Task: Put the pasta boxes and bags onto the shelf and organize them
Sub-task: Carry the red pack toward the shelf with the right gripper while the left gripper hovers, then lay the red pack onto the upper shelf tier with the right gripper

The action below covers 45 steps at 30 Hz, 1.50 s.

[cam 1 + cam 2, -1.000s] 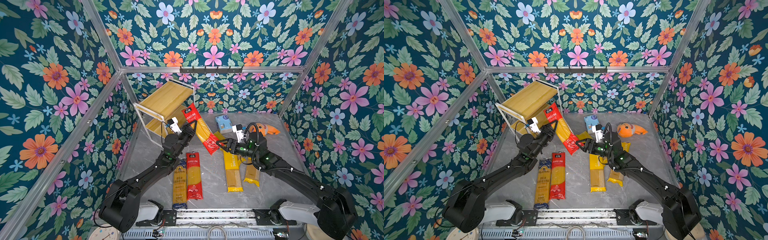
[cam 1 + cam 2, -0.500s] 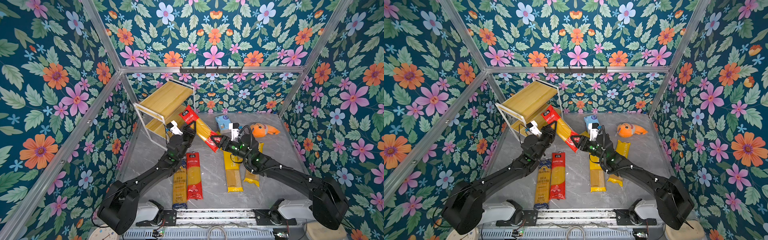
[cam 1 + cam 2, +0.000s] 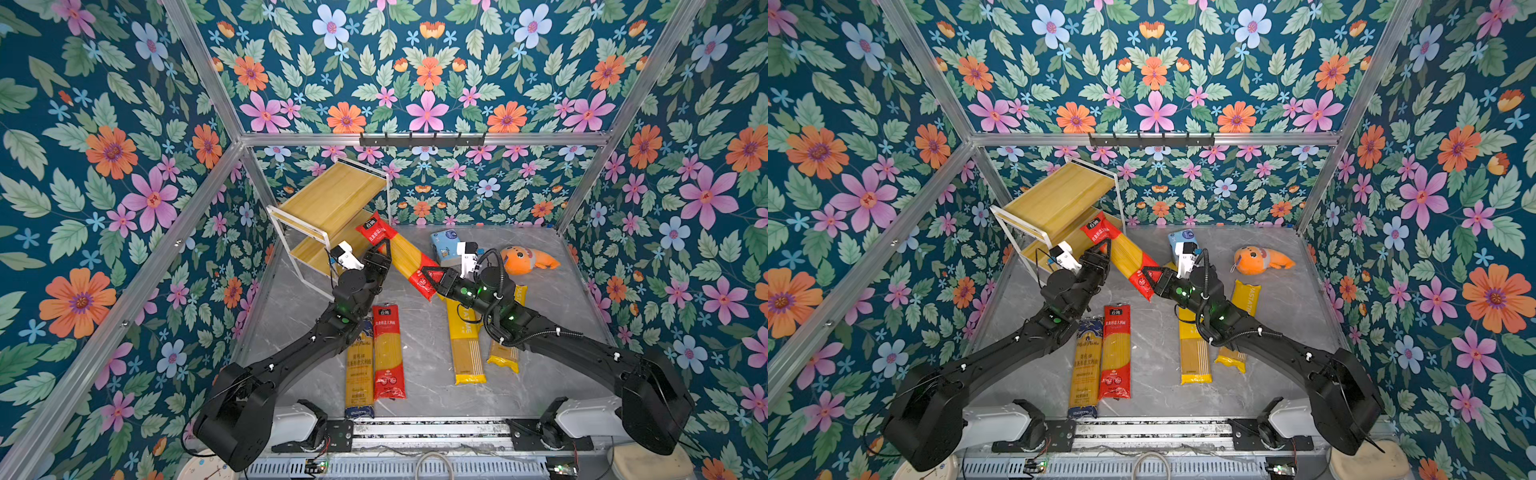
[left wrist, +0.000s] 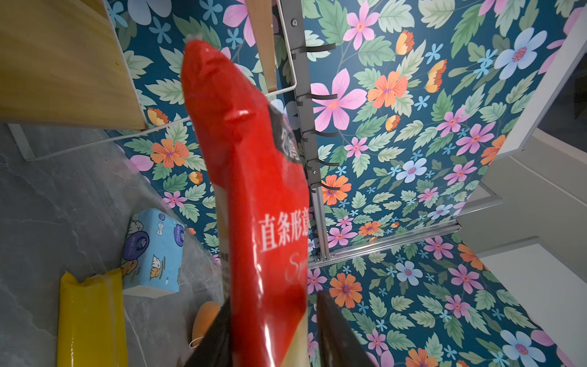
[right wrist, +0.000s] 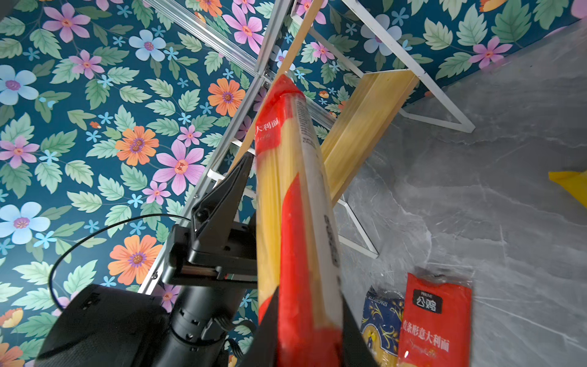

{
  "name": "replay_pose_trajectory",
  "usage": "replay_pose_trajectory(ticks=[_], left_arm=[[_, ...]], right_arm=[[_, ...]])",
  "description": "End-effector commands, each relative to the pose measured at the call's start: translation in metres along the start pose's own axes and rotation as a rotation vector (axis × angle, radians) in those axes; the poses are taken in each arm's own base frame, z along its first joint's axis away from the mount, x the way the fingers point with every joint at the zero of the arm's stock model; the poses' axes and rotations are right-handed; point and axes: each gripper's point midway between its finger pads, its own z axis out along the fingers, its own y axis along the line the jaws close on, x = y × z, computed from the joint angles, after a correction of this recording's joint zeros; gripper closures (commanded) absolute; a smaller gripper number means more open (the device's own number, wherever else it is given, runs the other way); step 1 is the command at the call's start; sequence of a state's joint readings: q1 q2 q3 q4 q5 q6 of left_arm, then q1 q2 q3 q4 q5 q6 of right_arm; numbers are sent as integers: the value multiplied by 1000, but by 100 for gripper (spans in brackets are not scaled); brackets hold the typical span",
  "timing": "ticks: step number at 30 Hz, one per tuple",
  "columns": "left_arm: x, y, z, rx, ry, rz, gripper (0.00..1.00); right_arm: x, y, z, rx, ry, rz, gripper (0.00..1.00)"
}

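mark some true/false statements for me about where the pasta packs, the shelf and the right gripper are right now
1. The right gripper is closed on the lifted red pack. True.
2. One of the yellow packs lies on top of the shelf. False: its top board is bare; they lie on the table.
3. A second red pack lies beside the dark blue pack on the table. True.
4. The orange plush toy sits on the shelf. False: it lies on the table, right of the tissue pack.
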<state>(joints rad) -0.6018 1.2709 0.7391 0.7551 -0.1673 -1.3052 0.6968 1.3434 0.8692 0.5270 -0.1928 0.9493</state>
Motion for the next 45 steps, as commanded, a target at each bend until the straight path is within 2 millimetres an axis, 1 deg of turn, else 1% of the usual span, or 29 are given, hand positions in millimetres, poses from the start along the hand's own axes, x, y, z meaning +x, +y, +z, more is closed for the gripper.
replay_pose_trajectory(ticks=[1,4,8,10,13,14,19,23,26,28,29,30,31,35,36,40,43,45], left_arm=[[-3,-38,-7,140,4,3,56],[-2,-38,-12,142,15,36,52],[-1,-28,-25,123,30,92,46],[0,-21,-31,103,37,128,45],[2,-4,-38,49,47,186,45],[1,2,-41,29,45,202,45],[-1,23,-52,-37,39,255,45],[-7,38,-64,-89,23,293,45],[-10,52,-71,-143,12,341,45],[-13,61,-76,-177,1,368,45],[-15,66,-78,-197,-3,380,45],[-16,71,-80,-216,-9,387,45],[-17,74,-82,-226,-11,397,45],[-19,90,-90,-276,-15,425,45],[-20,94,-93,-287,-16,428,45],[-21,103,-99,-314,-15,443,46],[-20,105,-101,-318,-13,440,46],[-20,105,-101,-316,-9,440,46]], right_arm=[[-21,21,0,-58,-64,15,84],[-31,31,-2,-91,-78,36,86],[-45,45,-8,-124,-94,57,89],[-51,55,-12,-135,-102,54,89],[-58,69,-14,-154,-98,48,91],[-59,75,-13,-167,-93,45,91],[-68,89,-3,-205,-89,55,93],[-78,108,11,-260,-94,66,94],[-81,119,31,-287,-84,92,95],[-80,122,49,-304,-76,138,95],[-80,123,62,-314,-73,168,95],[-81,126,69,-322,-74,190,96],[-75,117,86,-304,-59,221,95],[-71,113,129,-296,-29,310,95],[-68,112,139,-296,-18,326,94],[-51,112,172,-284,35,376,90],[-36,113,192,-285,72,417,83],[-26,115,203,-279,103,434,75]])
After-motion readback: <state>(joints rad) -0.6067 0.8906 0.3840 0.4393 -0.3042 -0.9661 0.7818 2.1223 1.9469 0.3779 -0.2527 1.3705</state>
